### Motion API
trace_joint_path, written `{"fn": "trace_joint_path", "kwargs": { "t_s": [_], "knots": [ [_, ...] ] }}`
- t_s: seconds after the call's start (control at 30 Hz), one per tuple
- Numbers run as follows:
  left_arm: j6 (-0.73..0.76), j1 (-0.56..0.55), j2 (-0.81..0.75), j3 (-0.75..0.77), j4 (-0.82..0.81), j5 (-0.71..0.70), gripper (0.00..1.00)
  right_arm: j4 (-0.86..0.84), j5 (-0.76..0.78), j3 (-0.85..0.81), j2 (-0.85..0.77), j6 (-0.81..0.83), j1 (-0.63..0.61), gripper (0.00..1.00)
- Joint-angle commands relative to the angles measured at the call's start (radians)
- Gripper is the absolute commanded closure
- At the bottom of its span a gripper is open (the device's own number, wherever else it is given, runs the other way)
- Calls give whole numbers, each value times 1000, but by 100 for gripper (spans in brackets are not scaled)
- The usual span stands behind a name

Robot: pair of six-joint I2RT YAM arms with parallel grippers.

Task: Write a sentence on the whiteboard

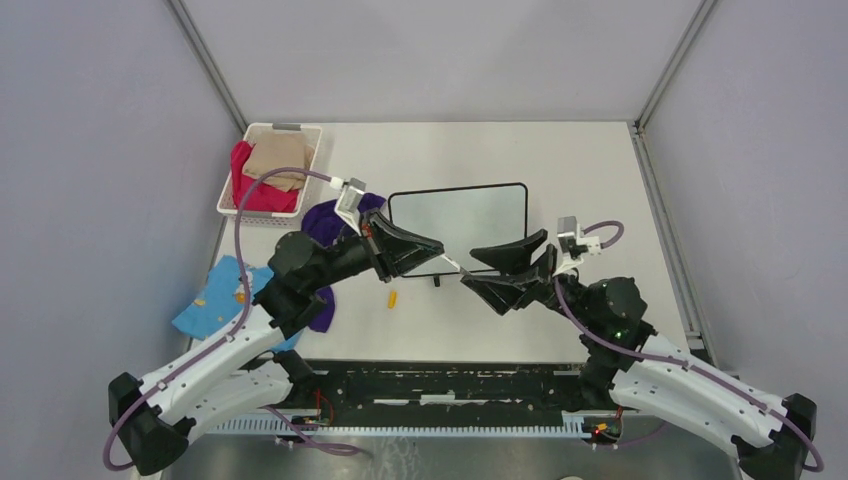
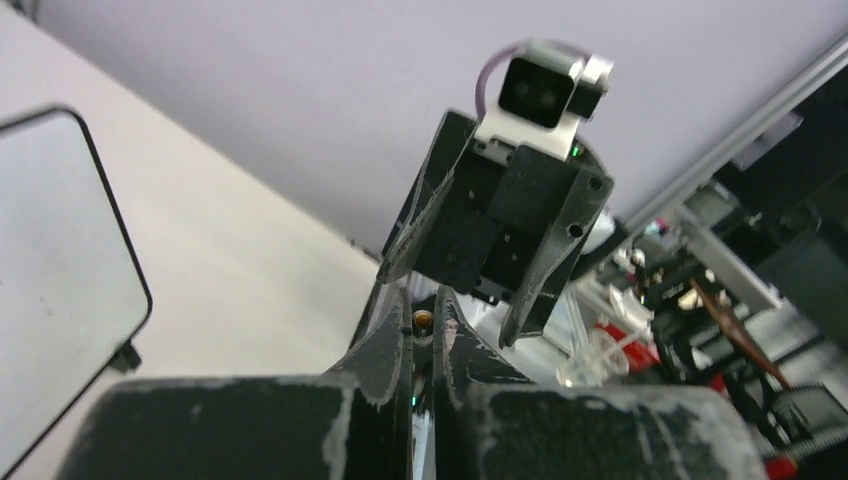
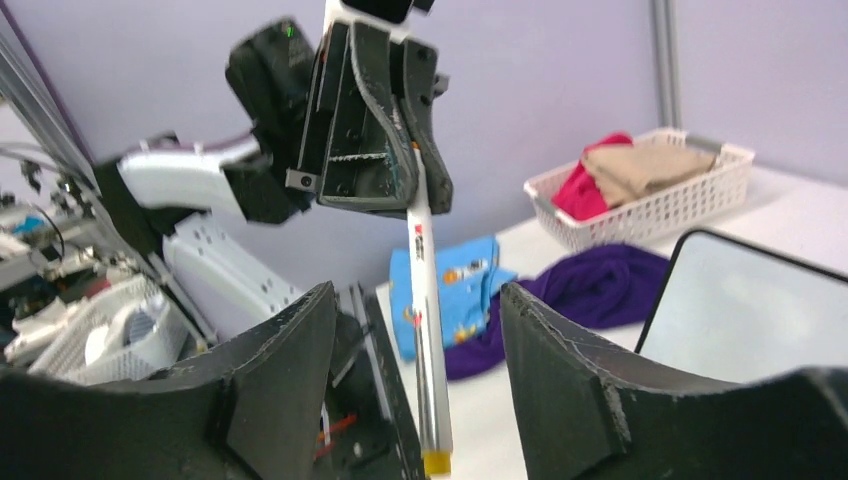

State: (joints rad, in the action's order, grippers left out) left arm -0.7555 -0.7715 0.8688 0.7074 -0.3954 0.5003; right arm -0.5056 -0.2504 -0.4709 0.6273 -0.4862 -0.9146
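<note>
Two pincers meet nose to nose above the near half of the table (image 1: pixel 580 170), just in front of the whiteboard (image 1: pixel 458 215). The left pincer (image 1: pixel 435 250) is clamped tight on a white marker (image 1: pixel 450 262). It grips the marker near one end, so most of the barrel sticks out past its fingertips toward the right arm. The right pincer (image 1: pixel 468 269) stands wide apart. In its own wrist view the marker hangs down through the gap between its two fingers with clear space on either side, touching neither. That view also shows an orange band at the marker's free end and small print on the barrel, too small to read.

The whiteboard sits around the middle of the table, beyond both pincers, with its long side running left to right. It has a thin black frame with rounded corners, and one little black foot (image 1: pixel 437 283) shows at its near edge. Whether it lies flat or is propped up cannot be told from above. Its face looks plain pale grey.

A small orange piece (image 1: pixel 392 298) lies on the table beside the left arm, near the board's near left corner but apart from it. A purple cloth (image 1: pixel 325 222) lies just beside the board's left edge, partly under the left arm. A blue printed cloth (image 1: pixel 215 300) lies at the table's left edge. A white basket (image 1: pixel 258 212) at the far left corner holds a red cloth (image 1: pixel 245 180) with a tan cloth (image 1: pixel 278 158) on top.
</note>
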Motion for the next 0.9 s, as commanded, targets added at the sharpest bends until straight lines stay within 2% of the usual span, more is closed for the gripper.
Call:
{"fn": "trace_joint_path", "kwargs": {
  "t_s": [0.0, 0.07, 0.1, 0.13, 0.3, 0.63, 0.87],
  "knots": [
    [-92, -2, -54, 8, -158, -124, 98, -146, 101, 3, -16, -97, -2, 32],
    [-92, -2, -65, 6, -187, -124, 98, -177, 107, 2, -2, -131, -3, 30],
    [-178, -2, -68, 3, -204, -230, 98, -197, 108, 1, 7, -149, -2, 29],
    [-213, -2, -71, 3, -215, -267, 98, -216, 109, -1, 14, -159, -3, 28],
    [-308, -2, -72, -13, -278, -339, 98, -326, 99, -25, 87, -228, -2, 28],
    [-355, -12, -69, -46, -272, -433, 98, -462, 120, -101, 209, -291, -3, 32],
    [-350, -31, -68, -56, -249, -496, 98, -450, 151, -145, 258, -308, -3, 35]
  ]
}}
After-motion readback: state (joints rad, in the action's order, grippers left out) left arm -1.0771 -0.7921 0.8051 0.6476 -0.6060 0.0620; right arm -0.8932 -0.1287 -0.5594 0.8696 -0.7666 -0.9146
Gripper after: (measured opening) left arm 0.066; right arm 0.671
